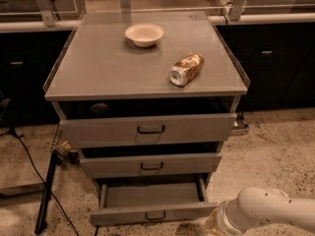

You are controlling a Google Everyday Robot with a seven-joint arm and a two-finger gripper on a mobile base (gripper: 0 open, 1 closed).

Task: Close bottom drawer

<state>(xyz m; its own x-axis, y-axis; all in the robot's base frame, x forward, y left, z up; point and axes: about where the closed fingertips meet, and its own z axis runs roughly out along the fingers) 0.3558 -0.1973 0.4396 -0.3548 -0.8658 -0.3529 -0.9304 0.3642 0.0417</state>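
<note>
The bottom drawer [153, 212] is the lowest of three grey drawers in the cabinet. It is pulled well out, its inside [152, 195] is bare, and a small dark loop handle [155, 215] sits at the centre of its front. My white arm [266, 211] comes in from the lower right. The gripper [212, 226] is low at the frame's bottom edge, just right of the drawer front's right corner, and is mostly cut off.
The top drawer [147, 129] and middle drawer [150, 165] stand slightly out. A white bowl [144, 34] and a can [186, 69] lying on its side rest on the cabinet top [98, 73]. A dark stand and cables [47, 193] lie on the floor at left.
</note>
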